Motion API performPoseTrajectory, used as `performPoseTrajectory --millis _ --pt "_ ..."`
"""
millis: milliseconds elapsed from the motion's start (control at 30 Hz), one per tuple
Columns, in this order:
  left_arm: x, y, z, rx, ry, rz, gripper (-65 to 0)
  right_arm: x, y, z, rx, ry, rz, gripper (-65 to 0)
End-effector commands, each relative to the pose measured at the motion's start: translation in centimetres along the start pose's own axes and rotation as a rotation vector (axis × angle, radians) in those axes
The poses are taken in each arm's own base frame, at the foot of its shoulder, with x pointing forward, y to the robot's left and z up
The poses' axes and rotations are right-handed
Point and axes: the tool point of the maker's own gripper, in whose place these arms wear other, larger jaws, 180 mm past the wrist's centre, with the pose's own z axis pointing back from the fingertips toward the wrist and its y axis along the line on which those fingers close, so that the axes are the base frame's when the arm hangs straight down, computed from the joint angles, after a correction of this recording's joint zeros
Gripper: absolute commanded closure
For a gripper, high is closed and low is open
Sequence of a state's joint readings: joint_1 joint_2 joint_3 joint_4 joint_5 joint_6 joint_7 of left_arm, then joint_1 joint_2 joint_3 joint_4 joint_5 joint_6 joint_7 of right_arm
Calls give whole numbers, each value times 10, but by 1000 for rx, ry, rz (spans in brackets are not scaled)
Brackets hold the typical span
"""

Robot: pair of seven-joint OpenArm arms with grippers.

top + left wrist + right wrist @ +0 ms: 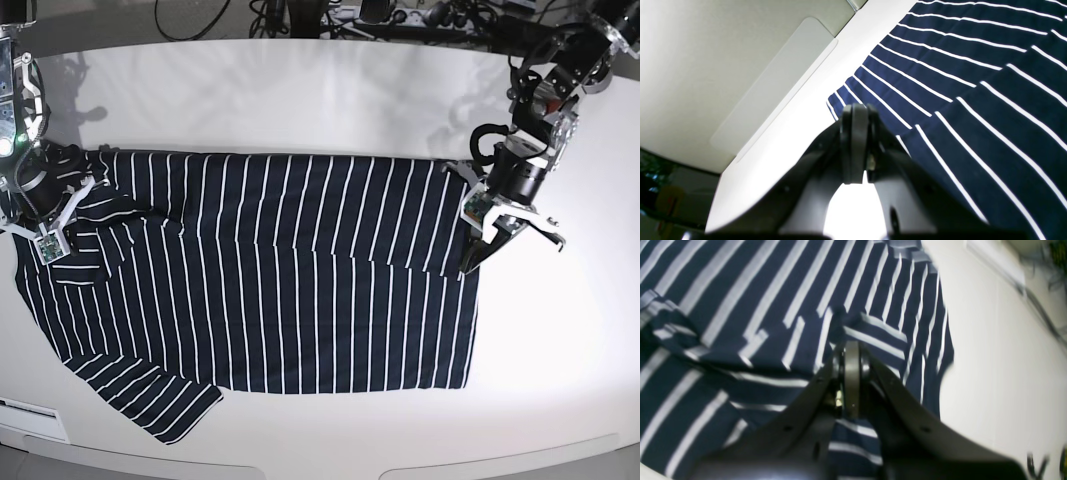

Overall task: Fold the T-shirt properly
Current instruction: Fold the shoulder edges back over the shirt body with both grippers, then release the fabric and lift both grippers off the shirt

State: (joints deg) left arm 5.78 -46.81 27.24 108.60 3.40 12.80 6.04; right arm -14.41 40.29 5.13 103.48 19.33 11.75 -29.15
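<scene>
Claws pressed together, with no cloth visible between the tips: left claw (855,108) over one end of the striped T-shirt (300,310), right claw (852,346) over the shirt's opposite, rumpled end. Table (560,340) beneath the shirt. Long band apparently already turned over along one side of the shirt; one sleeve (150,395) sticking out from the shirt's opposite side. Folding probably at an early stage, with smoothing, sleeve tucking and compacting of the broad shirt remaining.

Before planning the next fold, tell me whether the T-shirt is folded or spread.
Partly folded: the T-shirt's upper layer ends in an edge across its middle.
</scene>
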Motion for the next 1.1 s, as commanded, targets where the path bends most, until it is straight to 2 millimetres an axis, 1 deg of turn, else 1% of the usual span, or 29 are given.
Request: performPoseTrajectory --millis 0,67,100,200,267,367,433,500,567,600,700,767,867,933,1067 --pt "10 6 -1 -9 -40 -30 0 10 -13 2 -28 -22 12 0" --pt "10 -14 0 -122 -42 -31 0 0 -12 2 -24 16 7 0" --pt "10 -20 1 -150 -41 -25 0 -5 -12 1 -23 25 4 0" --pt "13 -20 -2 -145 -46 -11 0 -23 -16 -4 -28 62 -14 0" --pt "13 -22 -6 -155 -44 32 0 -34 -18 -7 -29 79 -26 0" --pt "5 -33 -15 -199 -26 63 0 -56 -10 -12 14 123 -41 0" --pt "-8 -43 -22 -226 6 83 0 -75 2 -15 57 170 -58 0" --pt "-29 -56 -25 -269 73 99 0 -96 12 -15 90 241 -75 0" --pt "-52 -72 -25 -329 166 102 0 -109 17 -13 105 294 -77 0" --pt "-60 -78 -22 -358 199 100 0 -111 17 -12 105 311 -77 0" --pt "-65 -90 -13 -421 233 88 0 -113 16 -9 106 340 -65 0" --pt "-64 -95 -5 -441 236 83 0 -116 22 -3 123 373 -63 0" --pt "-59 -104 11 -476 237 71 0 -117 37 11 170 388 -81 0" --pt "-55 -105 19 -493 248 52 0 -116 43 19 182 384 -56 0" --pt "-52 -101 33 -517 269 20 0 -115 55 35 204 392 -13 0"
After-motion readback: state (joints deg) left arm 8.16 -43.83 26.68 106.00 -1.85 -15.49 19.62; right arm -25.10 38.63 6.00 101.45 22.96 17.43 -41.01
